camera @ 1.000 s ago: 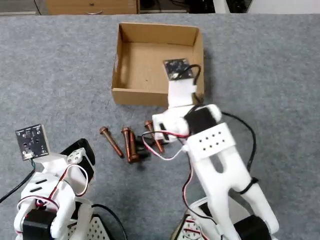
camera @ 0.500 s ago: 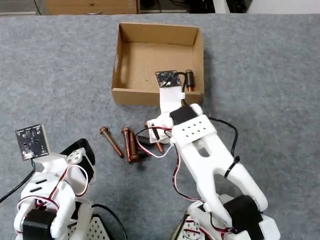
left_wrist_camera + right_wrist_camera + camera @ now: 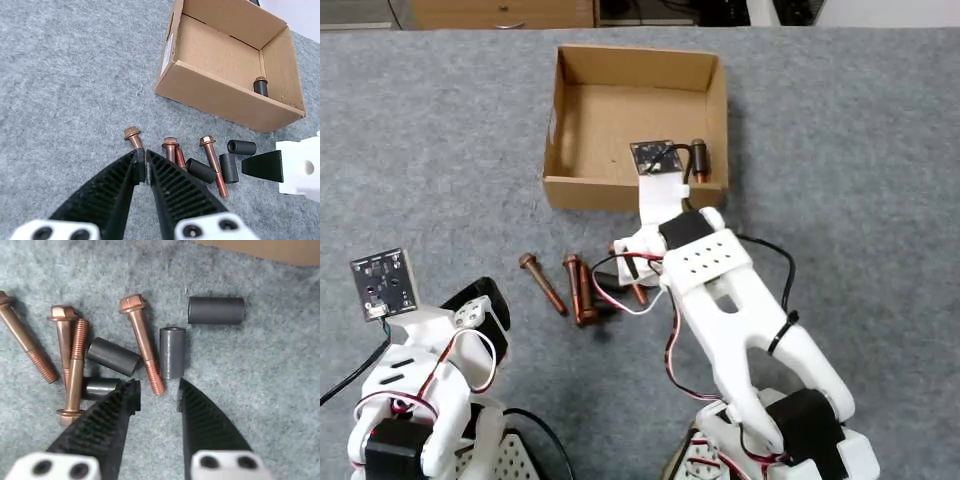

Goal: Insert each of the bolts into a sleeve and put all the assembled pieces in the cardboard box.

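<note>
Over the grey carpeted tabletop (image 3: 440, 120), your released right tool (image 3: 157, 387) has withdrawn from the brown cardboard box (image 3: 600, 192), one black-sleeved copper bolt (image 3: 699, 160) delivered; four loose bolts (image 3: 141, 342) remain; left tool (image 3: 145, 166) clenched.

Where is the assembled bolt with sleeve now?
In the high view the assembled piece sits inside the cardboard box, by its right wall near the front corner.

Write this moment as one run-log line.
box: one sleeved bolt inside | table: four bolts, four sleeves loose | right gripper: open over them | left gripper: shut, empty
</note>
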Controlling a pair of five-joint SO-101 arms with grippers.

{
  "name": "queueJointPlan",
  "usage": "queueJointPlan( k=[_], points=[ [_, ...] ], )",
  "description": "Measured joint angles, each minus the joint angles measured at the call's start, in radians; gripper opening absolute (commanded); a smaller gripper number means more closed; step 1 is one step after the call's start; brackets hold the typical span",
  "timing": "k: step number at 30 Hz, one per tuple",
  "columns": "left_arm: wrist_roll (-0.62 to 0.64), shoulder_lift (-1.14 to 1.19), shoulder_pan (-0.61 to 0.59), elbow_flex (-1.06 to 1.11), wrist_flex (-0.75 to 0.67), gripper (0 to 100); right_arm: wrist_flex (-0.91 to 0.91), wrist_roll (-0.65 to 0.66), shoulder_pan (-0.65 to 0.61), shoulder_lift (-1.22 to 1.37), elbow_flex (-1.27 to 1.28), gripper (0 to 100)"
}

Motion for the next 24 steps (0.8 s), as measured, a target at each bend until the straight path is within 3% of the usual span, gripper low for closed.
queueJointPlan(
  k=[15,24],
  points=[
    [0.0,0.0,0.0,0.0,0.0,2,-0.226,0.0,0.0,0.026,0.126,13.3],
    [0.0,0.0,0.0,0.0,0.0,2,-0.216,0.009,0.052,0.233,0.055,13.3]
  ],
)
